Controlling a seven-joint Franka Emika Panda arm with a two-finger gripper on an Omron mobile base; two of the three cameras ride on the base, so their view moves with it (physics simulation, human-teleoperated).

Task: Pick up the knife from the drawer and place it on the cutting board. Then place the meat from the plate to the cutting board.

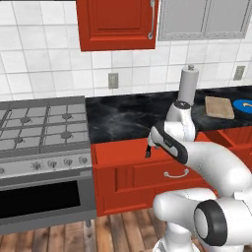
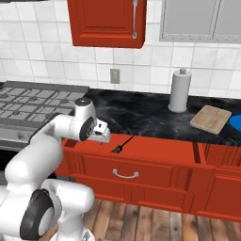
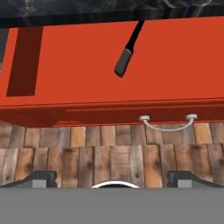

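Note:
The red drawer (image 2: 155,149) stands pulled out below the black counter. Inside it lies the dark knife (image 3: 127,49), its handle end toward me and its blade running back under the counter edge; it also shows as the knife (image 2: 122,144). My gripper (image 3: 113,177) hovers above the drawer's front left part, open, with nothing between the fingertips (image 3: 41,177). It is short of the knife and apart from it. The tan cutting board (image 2: 211,119) lies on the counter at the right, with the blue plate (image 2: 236,122) just beyond it. The meat is partly in view.
A paper-towel roll (image 2: 179,90) stands on the counter behind the board. The stove (image 1: 42,123) is left of the drawer. The drawer's silver handle (image 3: 168,124) juts from its front over the wooden floor. A closed red cabinet front is at the right.

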